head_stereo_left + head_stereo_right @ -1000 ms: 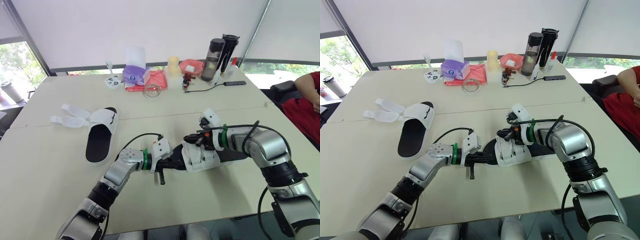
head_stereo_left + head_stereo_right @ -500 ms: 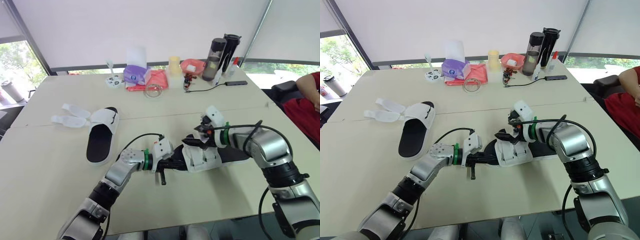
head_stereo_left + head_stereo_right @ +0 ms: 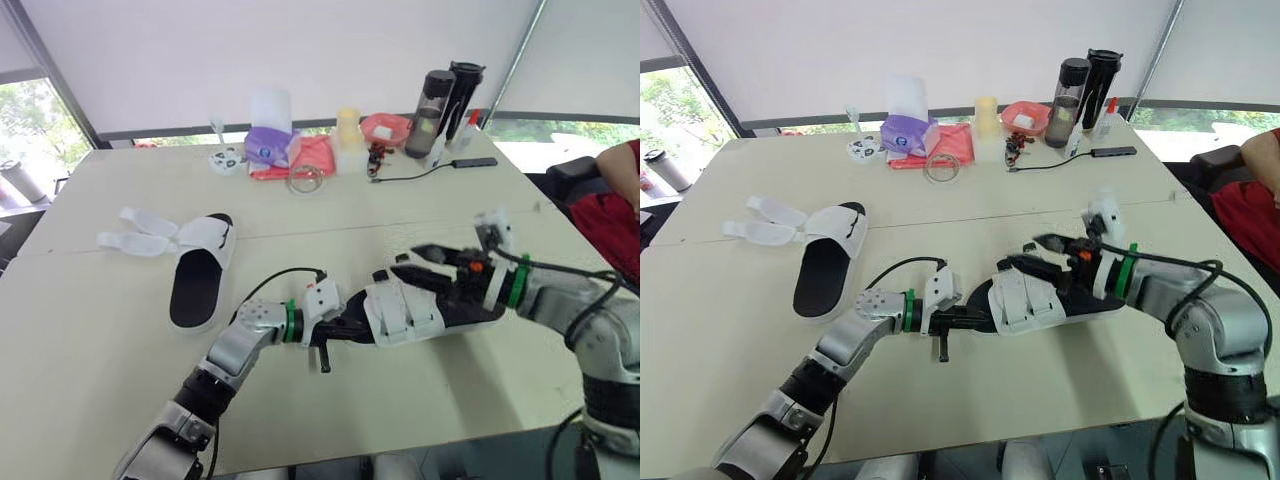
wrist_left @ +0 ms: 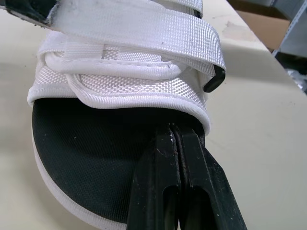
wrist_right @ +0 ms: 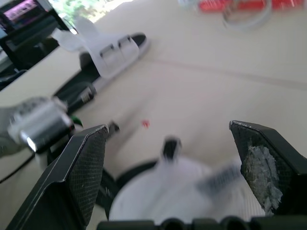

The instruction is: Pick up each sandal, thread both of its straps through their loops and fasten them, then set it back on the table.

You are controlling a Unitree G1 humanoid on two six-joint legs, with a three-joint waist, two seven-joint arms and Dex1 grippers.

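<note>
**A:** What does the head camera show?

**B:** A black-soled sandal with a white woven upper (image 3: 405, 312) lies on the pale beige desk (image 3: 90, 380), near the front edge. The left pincer (image 3: 340, 327) meets the sandal's open end. The right pincer (image 3: 1035, 252) is held just by the far side of the upper with its fingers spread wide. Whether it touches the upper cannot be told. A second black-soled white sandal (image 3: 197, 275) lies well apart on the robot's left, with both its straps splayed open on the desk.

**A:** And the left wrist camera?

**B:** The left pincer is narrow. Its fingers (image 4: 158, 182) are pressed side by side over the black footbed, with the tips at the rim of the white upper. It cannot be told whether any fabric is nipped between them. White webbing straps (image 4: 144, 28) run across the upper.

**A:** And the right wrist camera?

**B:** The right pincer gapes wide, one finger at each side, above the blurred white upper. The second sandal lies on the desk beyond it.
</note>
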